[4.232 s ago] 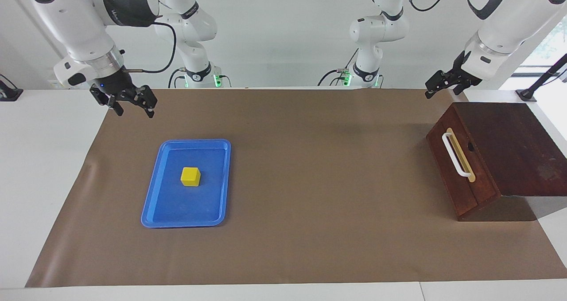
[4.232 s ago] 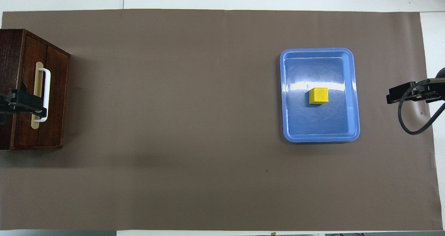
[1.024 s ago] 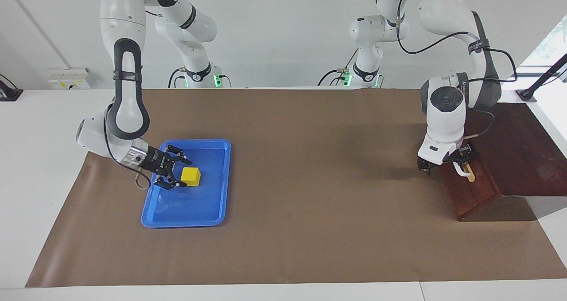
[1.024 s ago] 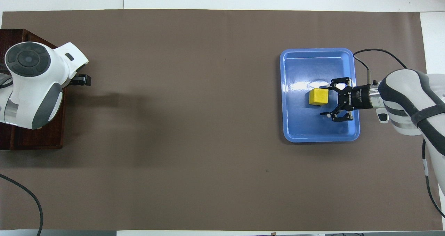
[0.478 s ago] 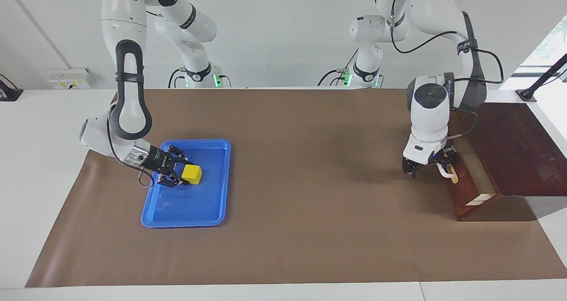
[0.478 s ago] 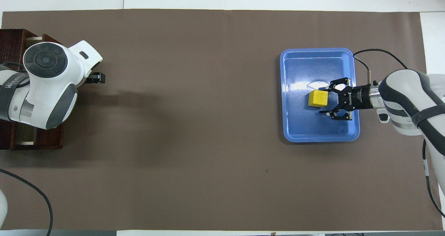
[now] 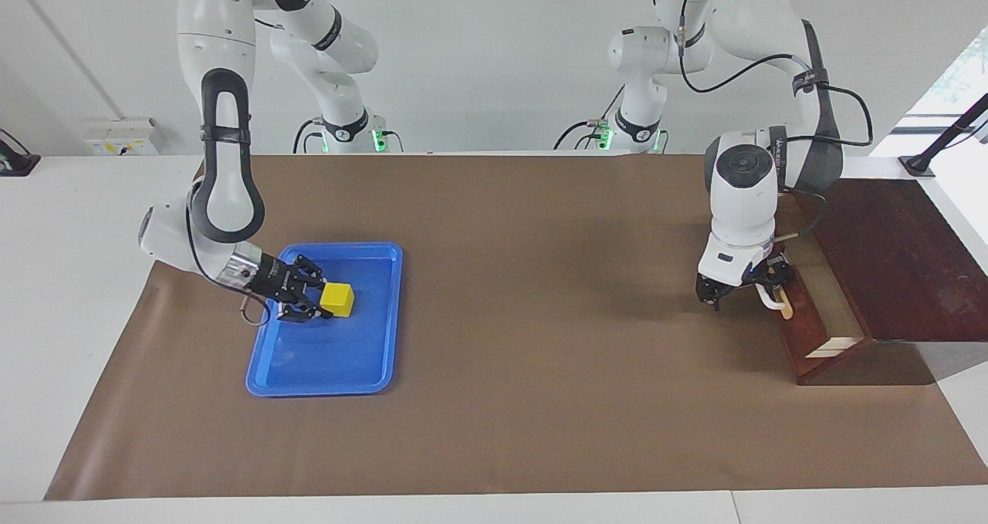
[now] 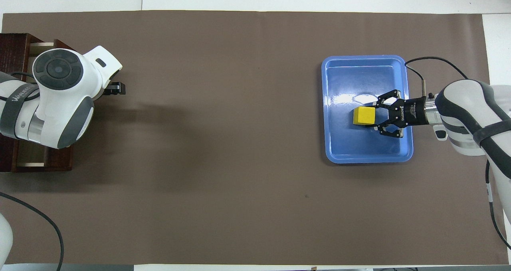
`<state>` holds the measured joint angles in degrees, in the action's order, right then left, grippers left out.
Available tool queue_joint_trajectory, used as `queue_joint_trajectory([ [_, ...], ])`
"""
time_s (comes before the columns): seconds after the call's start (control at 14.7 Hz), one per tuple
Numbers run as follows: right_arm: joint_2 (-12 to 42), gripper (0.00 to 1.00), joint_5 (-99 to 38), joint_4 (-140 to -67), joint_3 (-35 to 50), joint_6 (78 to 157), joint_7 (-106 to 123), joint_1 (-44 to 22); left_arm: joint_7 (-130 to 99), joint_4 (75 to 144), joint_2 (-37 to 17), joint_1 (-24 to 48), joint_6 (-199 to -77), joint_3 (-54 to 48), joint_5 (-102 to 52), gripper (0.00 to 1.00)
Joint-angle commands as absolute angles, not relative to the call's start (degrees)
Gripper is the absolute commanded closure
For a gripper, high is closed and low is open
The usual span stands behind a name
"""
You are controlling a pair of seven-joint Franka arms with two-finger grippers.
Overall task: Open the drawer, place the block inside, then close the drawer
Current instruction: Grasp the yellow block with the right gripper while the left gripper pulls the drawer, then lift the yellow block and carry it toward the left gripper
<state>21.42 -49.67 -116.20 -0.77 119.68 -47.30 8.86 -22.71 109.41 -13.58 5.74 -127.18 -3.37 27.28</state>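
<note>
While the drawer (image 7: 820, 302) stands partly pulled out of its dark wooden box (image 7: 895, 254), showing a strip of pale interior, two jobs are under way at once. At the left arm's end of the table, the left gripper (image 7: 752, 283) sits at the drawer's front, right at the white handle (image 7: 769, 299); the wrist hides its fingers, so I cannot tell whether they are clamped on the bar.

At the right arm's end, the right gripper (image 7: 318, 301) lies low and tilted inside the blue tray (image 7: 324, 373). Its fingers have drawn in against the two sides of the block (image 7: 337, 299), which sits between their tips, at or barely off the tray floor.

By my reading, the task is about a third done: opening is begun but the gap looks narrow, and the block is gripped but not carried. Left to do: pull the drawer wider, lift the block, bring it across the brown mat (image 7: 540, 400) to the opening, release it inside, and push the drawer shut.
</note>
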Motion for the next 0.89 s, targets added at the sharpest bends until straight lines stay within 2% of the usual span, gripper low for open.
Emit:
queue_joint_trajectory([
  [0.0, 20.4, 1.00, -51.2, -115.9, -0.6, 119.7, -45.8, 9.1, -24.3, 109.3, -14.6, 7.7, -127.8, -3.3, 24.8, 0.00],
  [0.2, 20.7, 1.00, -51.2, -113.5, -0.5, 119.4, -46.3, 8.7, -25.4, 109.2, -14.6, 8.9, -127.8, -3.3, 23.8, 0.00],
  [0.48, 22.7, 1.00, -49.9, -104.3, -0.5, 114.1, -53.8, 5.9, -28.3, 109.1, -14.6, 10.9, -127.8, -3.3, 23.6, 0.00],
  [0.82, 25.1, 1.00, -49.0, -97.2, -0.7, 114.9, -65.7, -5.0, -29.8, 108.7, -14.6, 13.3, -127.4, -3.2, 21.6, 0.00],
])
